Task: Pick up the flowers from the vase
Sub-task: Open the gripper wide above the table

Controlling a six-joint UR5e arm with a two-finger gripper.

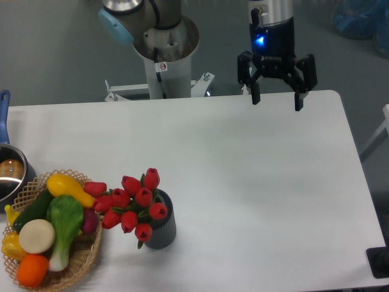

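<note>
the flowers are showing glossy red buds with green leaves, sitting in the dark grey ribbed vase. the black gripper is glowing blue. the tan woven basket is holding yellow, green, white and orange vegetables.

counter: white | wicker basket: front-left, holding toy vegetables in yellow, green, white, orange | metal pot: far left edge, blue handle, touching the basket's rim
</note>
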